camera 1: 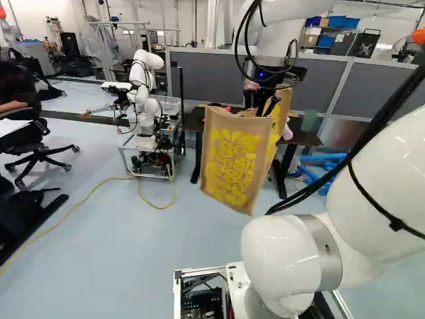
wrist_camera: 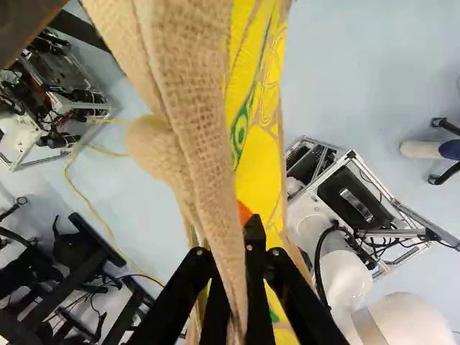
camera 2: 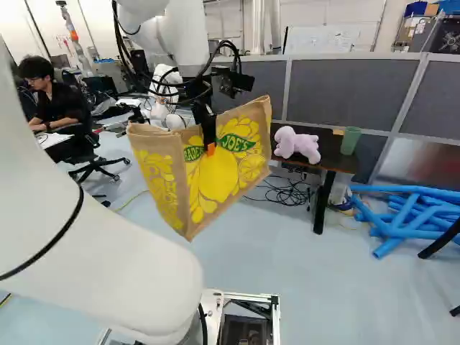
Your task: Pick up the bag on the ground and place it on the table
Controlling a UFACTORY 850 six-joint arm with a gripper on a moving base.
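Right base view had the bag [camera 2: 172,162] left of the middle, hanging in the air from the claw [camera 2: 209,144]. It was tan with yellow fruit printed over its sides and a green band near the top, and it hung tilted, one lower corner pointing down at the floor. Seen by the wrist camera, the claw's two fingers stood close together, with a fold of the bag's cloth pinched between them. One orange pad [wrist_camera: 245,213] peeked out beside the fabric.

In the left base view the bag hung near the middle, in front of the dark counter [camera 2: 327,159]. On that counter, by the right base view, sat a pale purple plush toy [camera 2: 297,144], with a green cup [camera 2: 351,141] just beside it. Black cables [camera 2: 287,192] lay in a tangle below, and blue tubes [camera 2: 413,215] were heaped on the floor nearby. Behind stood a grey partition [camera 2: 345,90].

Farther off, at the left of the left base view, another robot [camera 1: 143,86] rose from a metal frame. A yellow cable [camera 1: 99,186] curved over the floor toward an office chair's [camera 1: 40,156] side of the room.
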